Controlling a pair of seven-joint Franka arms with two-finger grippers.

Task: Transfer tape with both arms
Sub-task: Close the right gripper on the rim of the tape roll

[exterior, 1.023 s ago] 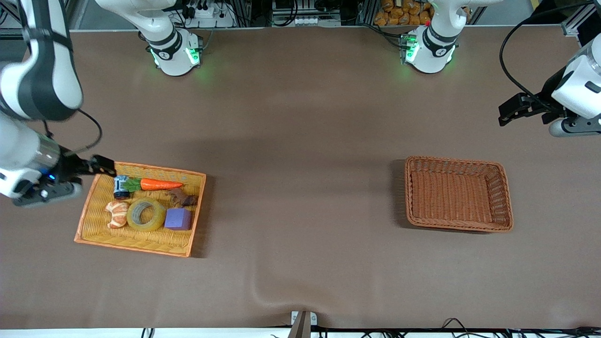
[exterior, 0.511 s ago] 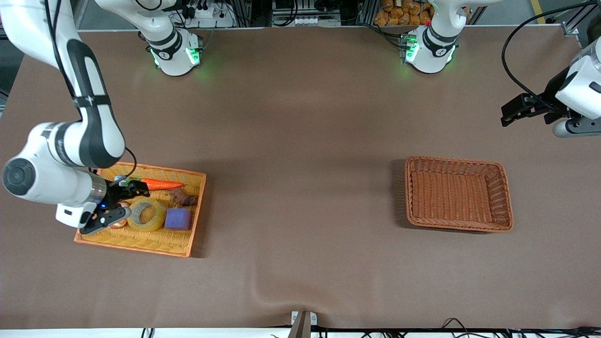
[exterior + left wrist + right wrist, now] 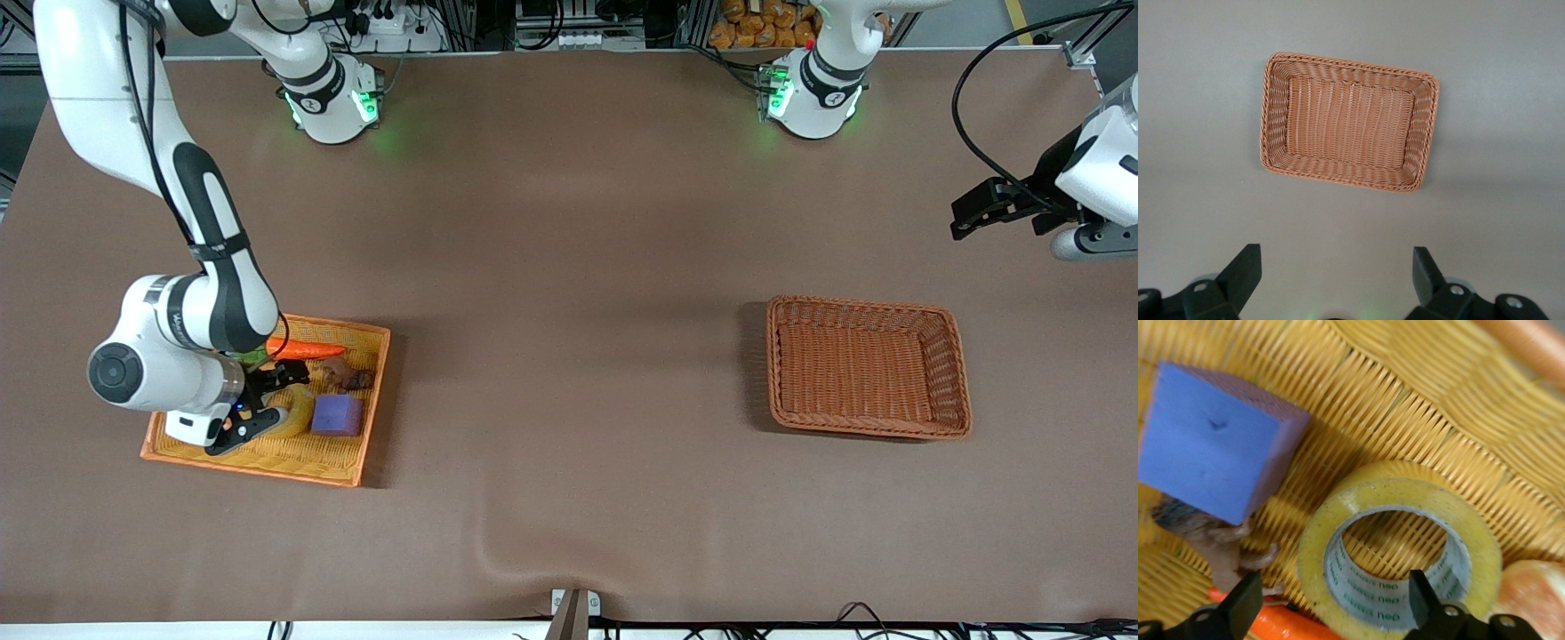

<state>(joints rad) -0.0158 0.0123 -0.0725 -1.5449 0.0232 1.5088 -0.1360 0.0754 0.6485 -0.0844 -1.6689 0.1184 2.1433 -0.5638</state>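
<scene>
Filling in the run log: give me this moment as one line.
right gripper: open, low over tape in yellow basket | left gripper: open, waiting above table | brown basket: empty

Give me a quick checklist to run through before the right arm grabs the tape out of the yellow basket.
1. Right pincer open: ok, both fingers spread.
2. Right pincer lined up on the tape: ok, one fingertip over the core hole, the other outside the roll.
3. Tape lying flat in the yellow basket: ok.
4. Room around the tape: not ok, the purple block sits close beside it, the carrot and orange-peel toy are near.
5. Left pincer open and waiting above the table: ok.
6. Brown basket free to receive: ok, nothing in it.
</scene>
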